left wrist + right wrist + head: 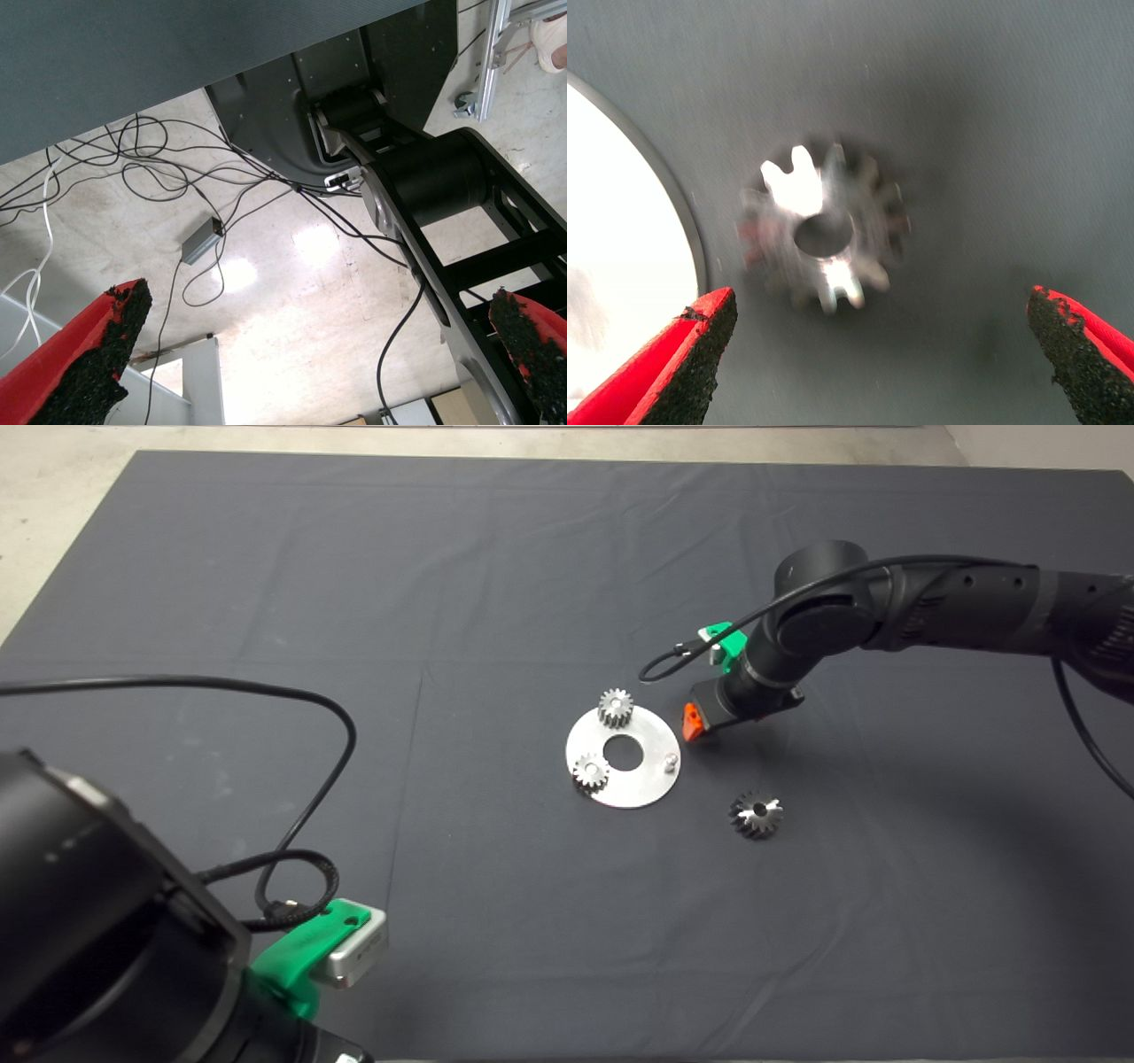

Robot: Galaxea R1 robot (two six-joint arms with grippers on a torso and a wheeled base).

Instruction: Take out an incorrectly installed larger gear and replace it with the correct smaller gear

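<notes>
Four gears, one disc and one pin are counted on the desk [496,921].
Two small light-silver gears [615,707] [590,771] and one pin [671,760] are carried by the single round disc [651,779]; one larger gear [756,815] and one smaller gear [824,235] are found off it.

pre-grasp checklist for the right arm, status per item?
1. Larger gear off the disc: ok, it lies on the mat beside the round plate.
2. Open pin on the plate ready to take a gear: ok, nothing sits on it.
3. Right gripper open: ok, fingers spread wide.
4. Smaller gear between the fingers: ok in the right wrist view, lying flat on the mat just off the plate's edge; hidden under the arm in the head view.
5. Height above the gear: cannot tell.
6. Left gripper out of the way: ok, parked off the mat at lower left, open.
</notes>
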